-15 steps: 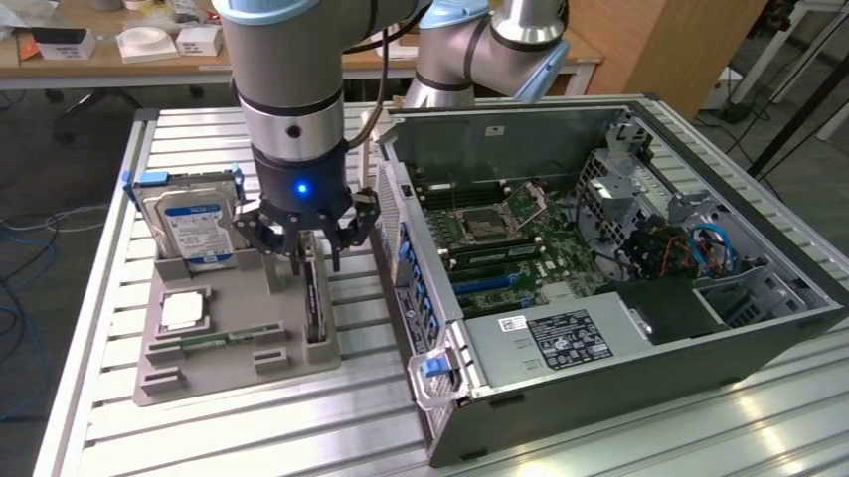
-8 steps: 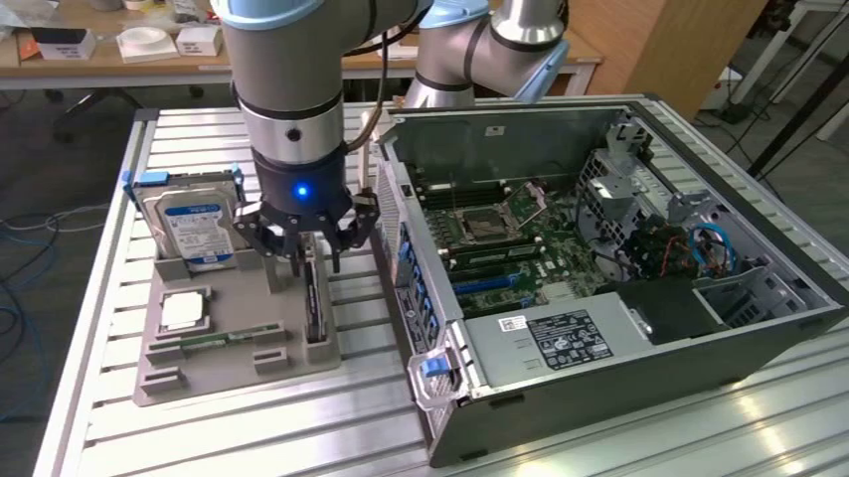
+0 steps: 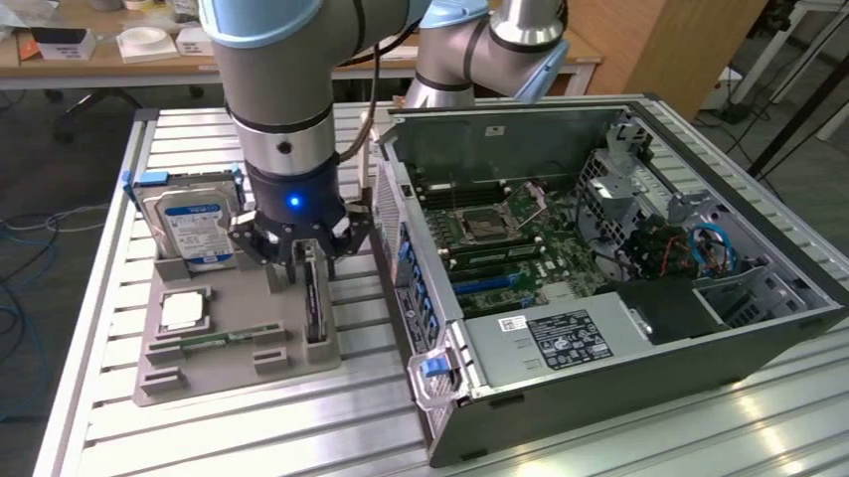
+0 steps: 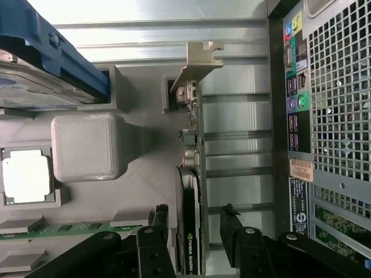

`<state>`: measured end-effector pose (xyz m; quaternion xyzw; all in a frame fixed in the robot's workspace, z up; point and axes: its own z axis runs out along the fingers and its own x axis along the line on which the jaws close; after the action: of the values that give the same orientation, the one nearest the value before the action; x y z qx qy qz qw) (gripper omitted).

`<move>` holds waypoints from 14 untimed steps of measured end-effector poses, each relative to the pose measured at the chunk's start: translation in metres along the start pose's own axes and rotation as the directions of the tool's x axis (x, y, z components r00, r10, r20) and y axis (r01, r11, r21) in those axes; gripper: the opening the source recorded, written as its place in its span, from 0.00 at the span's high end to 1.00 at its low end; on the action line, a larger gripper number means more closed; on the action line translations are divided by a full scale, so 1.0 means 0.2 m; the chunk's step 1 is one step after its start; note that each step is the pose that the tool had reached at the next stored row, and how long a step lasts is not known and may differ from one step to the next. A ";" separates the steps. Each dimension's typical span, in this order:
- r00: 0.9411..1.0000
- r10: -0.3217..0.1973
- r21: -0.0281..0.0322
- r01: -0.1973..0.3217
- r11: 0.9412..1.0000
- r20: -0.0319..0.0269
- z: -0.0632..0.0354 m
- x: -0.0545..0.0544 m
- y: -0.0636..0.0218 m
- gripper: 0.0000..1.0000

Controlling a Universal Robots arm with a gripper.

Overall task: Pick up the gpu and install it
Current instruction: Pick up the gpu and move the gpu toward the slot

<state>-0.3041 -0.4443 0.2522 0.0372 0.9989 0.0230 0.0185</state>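
Beside the computer case [image 3: 597, 343], we are poising the gripper [image 3: 308, 260], jaws spread and pinching nothing, astride the gpu [image 3: 316, 308] standing on edge. We are judging this the pickup step, calling for a centred, square grip.

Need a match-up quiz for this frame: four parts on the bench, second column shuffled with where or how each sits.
1 thin black gpu card with silver bracket
2 silver hard drive with blue-white label
3 square silver processor chip
4 open black computer case

A flat in a grey holder recess
B exterior view's right
C on edge inside the open gripper
D upright, blue-edged

Pairs: 1-C, 2-D, 3-A, 4-B
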 end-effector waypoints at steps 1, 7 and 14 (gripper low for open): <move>1.000 0.000 0.000 0.000 1.000 0.001 0.009 0.00 -0.001 0.51; 1.000 0.000 0.000 0.000 1.000 0.006 0.063 0.01 -0.004 0.51; 1.000 0.000 0.000 0.000 1.000 0.007 0.072 0.01 -0.004 0.51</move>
<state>-0.3063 -0.4443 0.2377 0.0371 0.9988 0.0231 0.0220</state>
